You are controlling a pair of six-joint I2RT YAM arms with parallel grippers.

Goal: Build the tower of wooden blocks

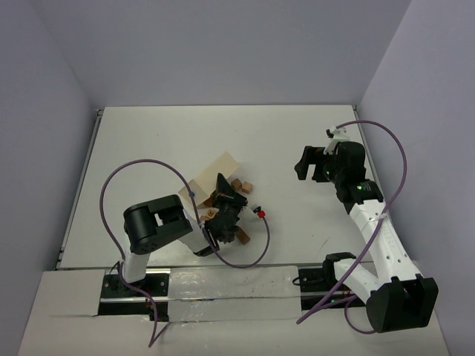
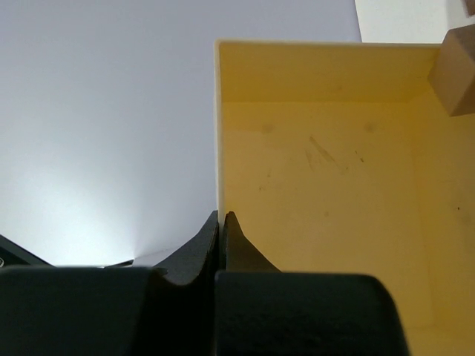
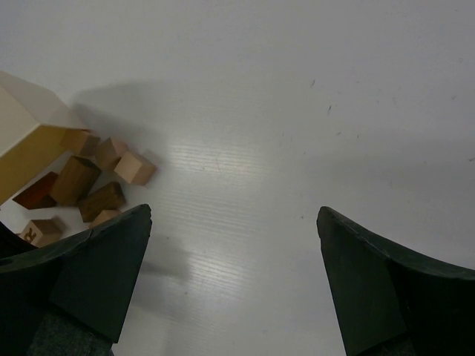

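Several small brown wood blocks (image 1: 239, 184) lie loose on the table beside my left gripper, and more sit near its wrist (image 1: 243, 237). They also show at the left of the right wrist view (image 3: 134, 167). No tower stands anywhere in view. My left gripper (image 1: 220, 185) is shut on the thin side wall of the pale wooden box (image 1: 215, 172), which is tipped. In the left wrist view the fingertips (image 2: 221, 216) pinch that wall, the box's inside (image 2: 319, 170) is bare, and one block (image 2: 456, 70) shows at the top right. My right gripper (image 1: 304, 163) (image 3: 234, 222) is open and empty above bare table.
A purple cable loops from the left arm, ending in a red plug (image 1: 261, 213) next to the blocks. Walls close the table at the back and sides. The box corner (image 3: 26, 133) shows in the right wrist view.
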